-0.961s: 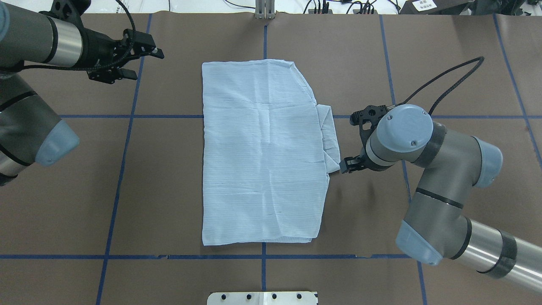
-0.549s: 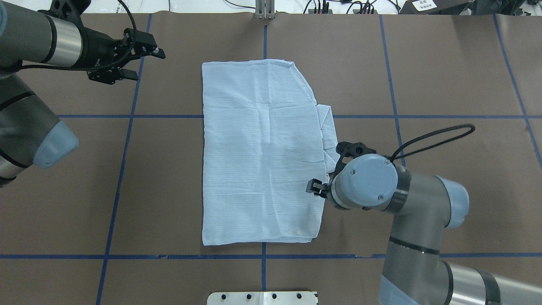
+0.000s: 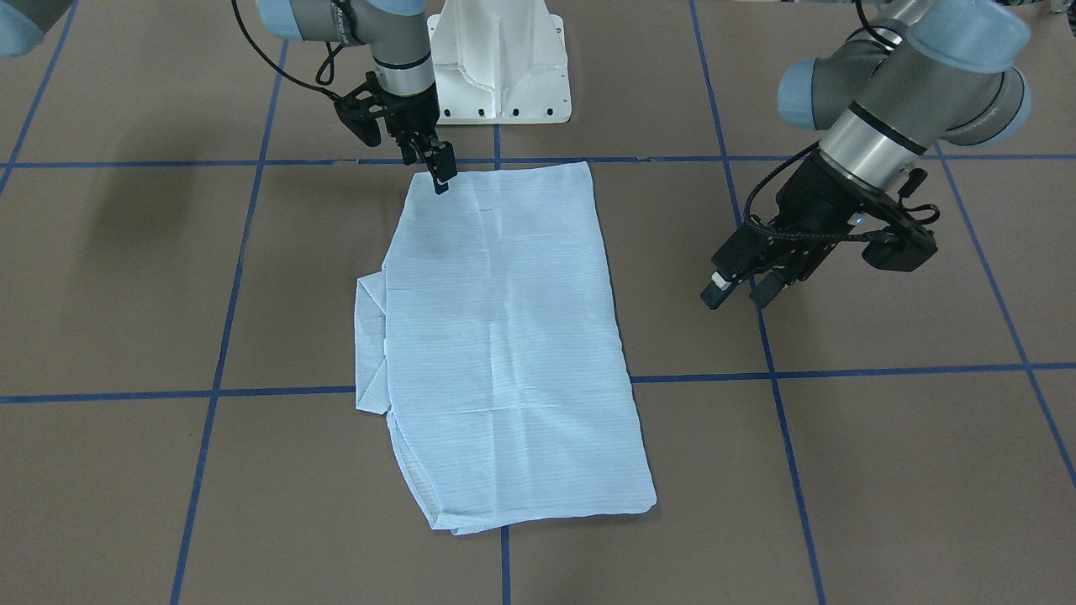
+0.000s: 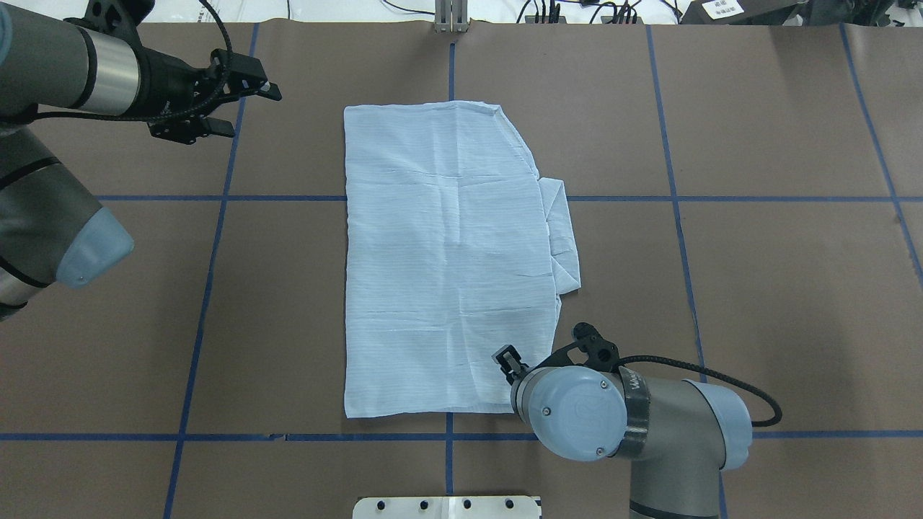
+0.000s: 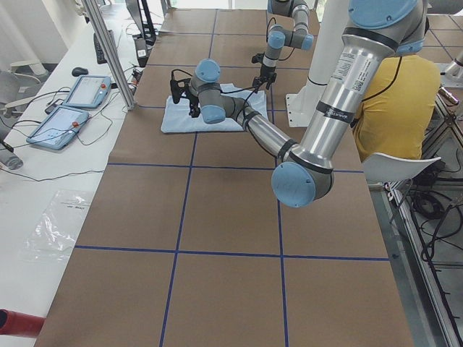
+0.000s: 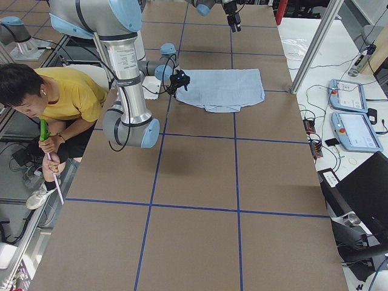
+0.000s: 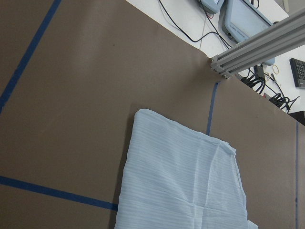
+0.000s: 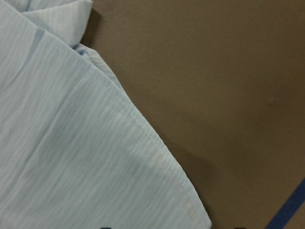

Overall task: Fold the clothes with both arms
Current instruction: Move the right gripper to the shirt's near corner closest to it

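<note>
The light-blue striped shirt [image 4: 447, 259] lies folded into a flat rectangle in the middle of the table, with a small folded flap [image 4: 561, 238] sticking out on its right edge. It also shows in the front view [image 3: 496, 336] and in the left wrist view [image 7: 181, 181]. My right gripper [image 3: 429, 168] points down over the shirt's near right corner [image 8: 190, 210], jaws apart and empty; in the overhead view [image 4: 512, 360] its wrist hides most of it. My left gripper [image 4: 245, 108] hangs open and empty above bare table, left of the shirt's far edge; the front view [image 3: 738, 294] shows it too.
The white pedestal base [image 3: 496, 76] stands just in front of the shirt's near edge. An aluminium post [image 4: 451, 14] rises at the table's far edge. Blue tape lines [image 4: 216, 198] cross the brown table. A person in yellow [image 6: 66, 91] sits beside the base.
My right arm has moved along the shirt's right edge, from beside the folded flap to the near right corner. The left arm and the shirt have not moved.
</note>
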